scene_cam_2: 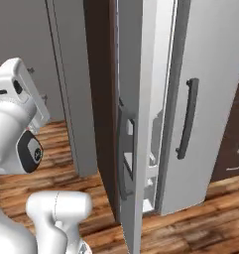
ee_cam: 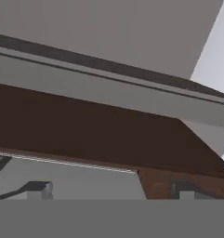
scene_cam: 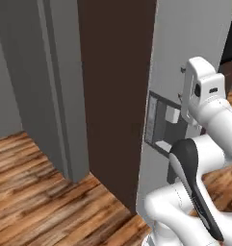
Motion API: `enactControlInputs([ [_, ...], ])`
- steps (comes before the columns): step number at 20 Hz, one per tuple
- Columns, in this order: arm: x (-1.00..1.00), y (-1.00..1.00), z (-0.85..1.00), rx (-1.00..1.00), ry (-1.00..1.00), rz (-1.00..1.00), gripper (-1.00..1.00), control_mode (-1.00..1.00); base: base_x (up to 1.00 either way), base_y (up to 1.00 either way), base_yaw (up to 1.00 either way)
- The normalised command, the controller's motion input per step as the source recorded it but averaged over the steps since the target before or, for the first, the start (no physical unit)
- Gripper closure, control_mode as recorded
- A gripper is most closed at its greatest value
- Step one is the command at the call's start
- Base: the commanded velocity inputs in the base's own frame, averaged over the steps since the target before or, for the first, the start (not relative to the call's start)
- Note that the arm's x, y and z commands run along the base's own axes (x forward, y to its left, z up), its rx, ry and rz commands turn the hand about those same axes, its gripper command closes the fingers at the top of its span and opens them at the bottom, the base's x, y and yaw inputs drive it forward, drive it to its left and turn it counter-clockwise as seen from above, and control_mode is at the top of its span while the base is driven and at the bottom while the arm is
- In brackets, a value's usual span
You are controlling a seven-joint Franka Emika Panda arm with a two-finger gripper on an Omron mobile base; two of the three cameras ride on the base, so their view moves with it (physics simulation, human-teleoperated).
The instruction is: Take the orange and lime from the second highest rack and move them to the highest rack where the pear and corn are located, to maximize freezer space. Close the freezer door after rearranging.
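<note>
The freezer door (scene_cam_2: pixel 136 124) is seen edge-on and wide open in the right base view, beside the dark brown cabinet panel (scene_cam: pixel 115 91). The gripper (ee_cam: pixel 111 195) is held open, empty, its fingertips (ee_cam: pixel 39 189) facing that panel. No legible writing is visible.

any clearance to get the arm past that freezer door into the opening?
The freezer door stands wide open, door bins inside it. Bare wood floor lies left of the brown cabinet panel.
</note>
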Motion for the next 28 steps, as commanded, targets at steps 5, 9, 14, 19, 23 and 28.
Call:
enactControlInputs([
  [5,0.0,0.0,0.0,0.0,0.0,0.0,-1.0,1.0,0.59,0.84,-0.97],
  [9,0.0,0.0,0.0,0.0,0.0,0.0,-1.0,1.0,0.55,0.64,-0.78],
  [14,0.0,0.0,0.0,0.0,0.0,0.0,-1.0,1.0,0.54,0.2,-0.45],
  [19,0.46,-0.11,0.0,0.15,0.04,-0.05,-1.0,-1.0,0.11,0.0,-0.05],
  [23,0.79,-0.14,0.01,0.25,0.28,0.0,-1.0,-1.0,0.0,0.0,0.0],
  [28,0.74,-0.32,0.0,0.28,0.18,0.0,-1.0,-1.0,0.0,0.0,0.0],
])
